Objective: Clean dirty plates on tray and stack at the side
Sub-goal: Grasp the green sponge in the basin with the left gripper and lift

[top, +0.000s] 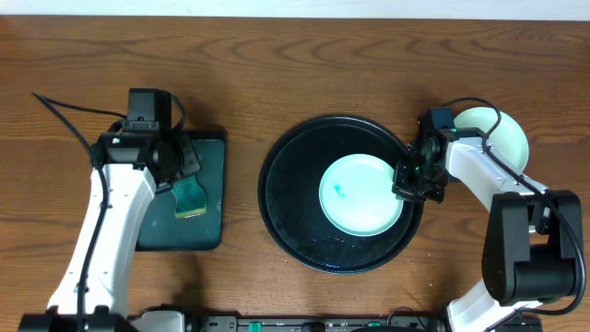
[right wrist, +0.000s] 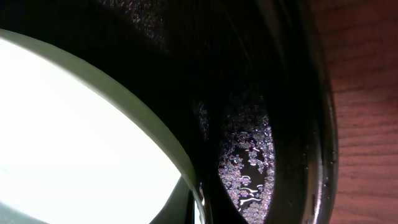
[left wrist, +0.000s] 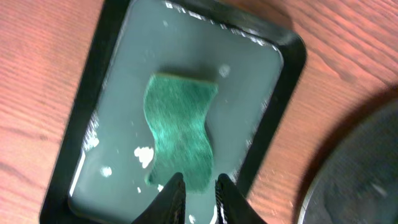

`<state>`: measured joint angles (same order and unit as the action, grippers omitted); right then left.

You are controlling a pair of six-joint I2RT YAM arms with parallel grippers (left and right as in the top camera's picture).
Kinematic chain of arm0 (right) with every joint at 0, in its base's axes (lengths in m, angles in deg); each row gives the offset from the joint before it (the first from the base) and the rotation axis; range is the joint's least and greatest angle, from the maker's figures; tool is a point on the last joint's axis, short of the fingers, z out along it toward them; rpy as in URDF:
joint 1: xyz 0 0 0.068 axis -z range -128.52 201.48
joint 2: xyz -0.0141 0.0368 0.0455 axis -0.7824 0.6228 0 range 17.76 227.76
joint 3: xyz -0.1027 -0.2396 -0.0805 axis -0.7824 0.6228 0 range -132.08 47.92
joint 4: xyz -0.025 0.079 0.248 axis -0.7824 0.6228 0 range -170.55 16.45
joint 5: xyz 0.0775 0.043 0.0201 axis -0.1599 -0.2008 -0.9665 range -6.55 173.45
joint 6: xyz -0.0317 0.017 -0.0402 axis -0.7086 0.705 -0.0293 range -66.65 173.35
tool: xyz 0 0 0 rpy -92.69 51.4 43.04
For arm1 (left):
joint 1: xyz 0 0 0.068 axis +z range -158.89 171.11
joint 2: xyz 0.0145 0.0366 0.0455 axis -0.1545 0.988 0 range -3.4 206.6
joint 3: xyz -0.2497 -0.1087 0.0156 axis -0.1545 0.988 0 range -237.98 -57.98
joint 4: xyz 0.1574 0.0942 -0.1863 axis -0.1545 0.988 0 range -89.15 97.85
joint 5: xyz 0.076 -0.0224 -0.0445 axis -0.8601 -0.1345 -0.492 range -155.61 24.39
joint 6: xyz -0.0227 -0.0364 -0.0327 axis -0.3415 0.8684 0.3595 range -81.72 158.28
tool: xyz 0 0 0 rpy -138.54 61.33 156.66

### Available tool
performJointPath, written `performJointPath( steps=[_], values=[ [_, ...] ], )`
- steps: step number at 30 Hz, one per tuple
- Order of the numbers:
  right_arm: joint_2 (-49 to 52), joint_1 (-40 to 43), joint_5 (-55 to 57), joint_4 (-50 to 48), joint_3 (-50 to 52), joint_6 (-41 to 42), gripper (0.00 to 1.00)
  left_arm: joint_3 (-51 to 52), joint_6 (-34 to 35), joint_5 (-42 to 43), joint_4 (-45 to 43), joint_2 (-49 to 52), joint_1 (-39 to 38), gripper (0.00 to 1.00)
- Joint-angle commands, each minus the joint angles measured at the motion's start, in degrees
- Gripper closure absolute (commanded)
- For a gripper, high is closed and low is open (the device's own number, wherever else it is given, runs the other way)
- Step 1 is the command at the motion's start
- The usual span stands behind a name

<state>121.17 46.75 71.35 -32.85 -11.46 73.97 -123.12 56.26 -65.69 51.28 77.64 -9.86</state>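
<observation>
Overhead and wrist views. One pale mint plate (top: 361, 195) lies flat inside the round black tray (top: 286, 198), right of the tray's centre, its right edge close to the tray rim. A small teal smear (top: 339, 191) marks the plate left of its middle. Water droplets (right wrist: 249, 168) bead on the tray floor between plate rim and tray wall. The right hand (top: 417, 180) sits at the plate's right rim, over the tray edge. Its fingers are shut; whether they are clamped on the rim cannot be told.

A second pale plate (top: 502, 134) rests on the wooden surface (top: 277, 74) to the right of the tray, partly hidden by the right arm.

Left of the black tray, well apart from it, a dark-green rectangular tray (top: 207, 226) holds a green sponge (left wrist: 180, 134) and scattered wet spots. The left hand (left wrist: 198, 196) is well above the sponge, fingers close together with a narrow gap. They do not pinch the sponge.
</observation>
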Motion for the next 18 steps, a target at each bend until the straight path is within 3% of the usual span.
performJointPath(
  steps=[1,4,9,11,13,16,18],
  values=[
    [1.49,-0.61,3.15,-2.29,1.09,2.62,0.99,2.12,-0.07,-3.43,-1.6,5.05,-0.09,0.81],
    [1.49,-0.63,2.99,-2.29,1.09,2.45,0.99,3.67,-0.04,-3.41,-4.02,9.57,0.0,0.8],
    [1.49,-0.61,2.8,-2.27,1.09,2.45,0.99,6.12,0.42,-3.39,-6.01,15.02,0.9,0.58],
    [1.49,-0.61,2.71,-2.32,1.09,1.97,0.99,7.34,0.26,-2.64,-7.45,16.48,1.73,0.56],
    [1.49,-0.61,2.6,-2.45,1.09,1.57,0.99,8.52,-0.31,-1.73,-9.27,16.92,2.16,0.55],
    [1.49,-0.61,2.6,-2.47,1.09,1.6,0.99,10.6,-0.31,-1.66,-12.35,17.29,2.29,0.74],
    [1.49,-0.63,2.58,-2.47,1.09,1.6,0.99,11.76,-0.33,-1.68,-14.34,17.84,2.29,0.79]
  ],
)
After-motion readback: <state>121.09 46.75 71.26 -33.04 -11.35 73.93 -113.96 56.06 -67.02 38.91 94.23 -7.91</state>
